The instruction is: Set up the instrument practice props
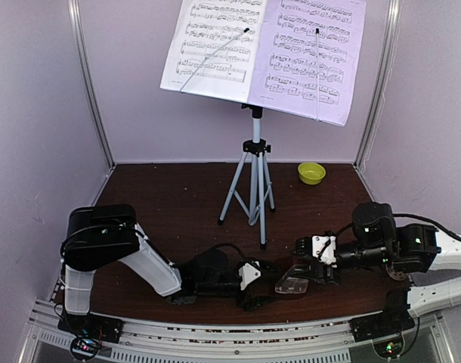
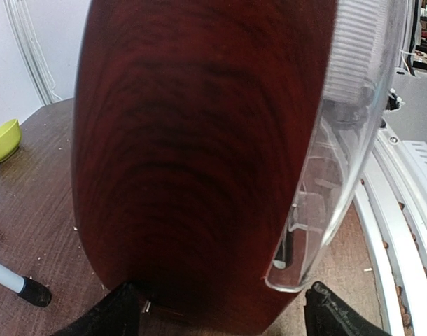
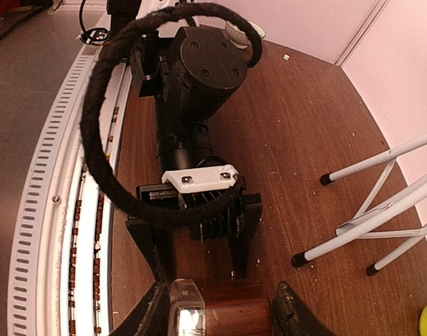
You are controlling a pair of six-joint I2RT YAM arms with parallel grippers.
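Stand (image 1: 255,162) is upright at mid-frame of the top view, and both pages (image 1: 215,45) sit on its desk at the upper edge, so that part looks done. What's left is the metronome (image 1: 292,283), low at bottom centre of the frame btwn the two arms. It's tipped over rather than upright. Can't tell if it rests on the counter (image 1: 177,204).

Right end effector (image 3: 220,308) is clamped on the metronome's narrow end, a finger pressed to each side. Left end effector (image 2: 220,315) has its jaws spread wide astride the wood body. A sliver of counter shows btwn one pad and the clear cover (image 2: 339,175), so no grip there as far as seen.

Step in hand, prob: left takes hold for a handover or a righting.

To do it well:
- Close the left on the wood flanks, not the cover, since the plastic could flex or pop off.
- Right lets go only once the left is firm.
- Set it base-down w/ room from the tripod feet and the bowl (image 1: 311,172).
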